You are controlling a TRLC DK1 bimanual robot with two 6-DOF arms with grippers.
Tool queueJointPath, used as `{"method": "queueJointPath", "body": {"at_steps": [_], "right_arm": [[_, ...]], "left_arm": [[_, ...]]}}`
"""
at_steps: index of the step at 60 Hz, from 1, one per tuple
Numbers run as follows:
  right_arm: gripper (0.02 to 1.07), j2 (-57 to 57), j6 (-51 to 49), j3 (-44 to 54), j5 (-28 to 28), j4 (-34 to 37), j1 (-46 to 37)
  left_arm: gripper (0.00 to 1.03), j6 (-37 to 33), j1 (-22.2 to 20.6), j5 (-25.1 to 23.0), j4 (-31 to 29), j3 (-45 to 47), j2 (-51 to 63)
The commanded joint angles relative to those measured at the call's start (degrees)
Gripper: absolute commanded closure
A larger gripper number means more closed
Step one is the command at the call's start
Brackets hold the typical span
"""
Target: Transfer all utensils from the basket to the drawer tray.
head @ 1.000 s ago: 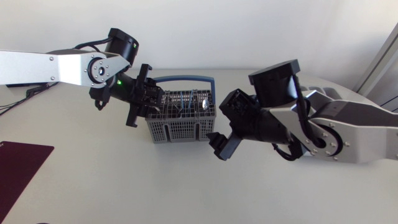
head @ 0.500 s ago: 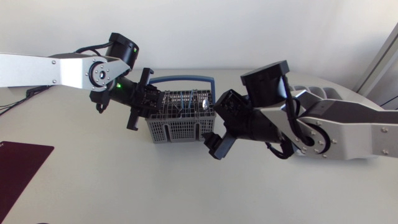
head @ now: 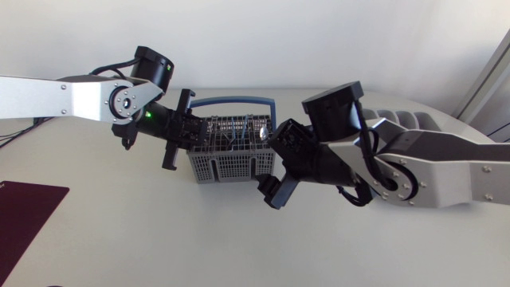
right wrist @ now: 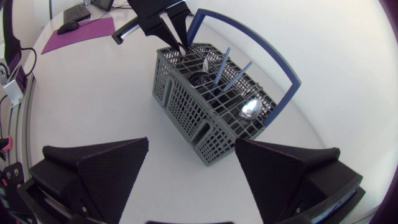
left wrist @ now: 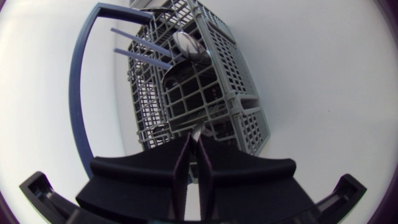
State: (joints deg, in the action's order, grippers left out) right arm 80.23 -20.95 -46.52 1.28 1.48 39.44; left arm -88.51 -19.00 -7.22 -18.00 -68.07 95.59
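Observation:
A grey mesh basket (head: 231,163) with a blue bail handle (head: 239,101) stands mid-table. It holds a silver spoon (right wrist: 250,107) and blue-handled utensils (right wrist: 227,71). My left gripper (head: 199,127) is at the basket's left end. Its fingers (left wrist: 186,155) are nearly together, pinching a thin pale utensil tip (left wrist: 195,130) at the rim. In the right wrist view that left gripper (right wrist: 178,40) reaches in at the basket's far corner. My right gripper (right wrist: 193,146) stands wide open and empty just off the basket's right front corner (head: 271,187). The pale drawer tray (head: 410,115) lies behind my right arm, mostly hidden.
A dark maroon mat (head: 24,215) lies at the table's front left. Bare white table spreads in front of the basket (head: 199,239). The blue handle (left wrist: 81,93) arches over the basket's length.
My right arm has swung left, bringing its open gripper closer to the basket's right end. My left gripper has kept its place at the basket rim, still pinched together.

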Motion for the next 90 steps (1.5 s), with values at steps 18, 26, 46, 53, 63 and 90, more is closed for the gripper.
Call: {"method": "queueJointPath", "body": {"at_steps": [18,26,46,53,63,90], "right_arm": [[0.07,0.46,1.09,-0.76,-0.49,-0.33,1.69],[0.07,-0.25,1.17,-0.50,-0.84,-0.16,2.22],[0.07,-2.79,1.17,0.56,-1.63,0.11,3.10],[0.07,-4.55,1.17,1.26,-1.98,0.11,3.36],[0.07,-7.89,1.26,2.40,-2.42,0.28,3.45],[0.07,-13.78,-0.06,6.00,-5.67,-1.39,6.79]], "left_arm": [[1.00,1.59,0.90,-1.57,0.42,3.30,-7.35],[1.00,3.70,1.43,-3.24,0.51,3.65,-11.13],[1.00,9.94,2.22,-6.31,2.00,7.43,-20.71],[1.00,14.95,2.04,-6.31,2.00,7.96,-24.31],[1.00,32.26,1.87,-6.22,-0.99,4.88,-27.65],[1.00,71.37,-3.76,-10.71,-14.17,-0.83,-23.26]]}}
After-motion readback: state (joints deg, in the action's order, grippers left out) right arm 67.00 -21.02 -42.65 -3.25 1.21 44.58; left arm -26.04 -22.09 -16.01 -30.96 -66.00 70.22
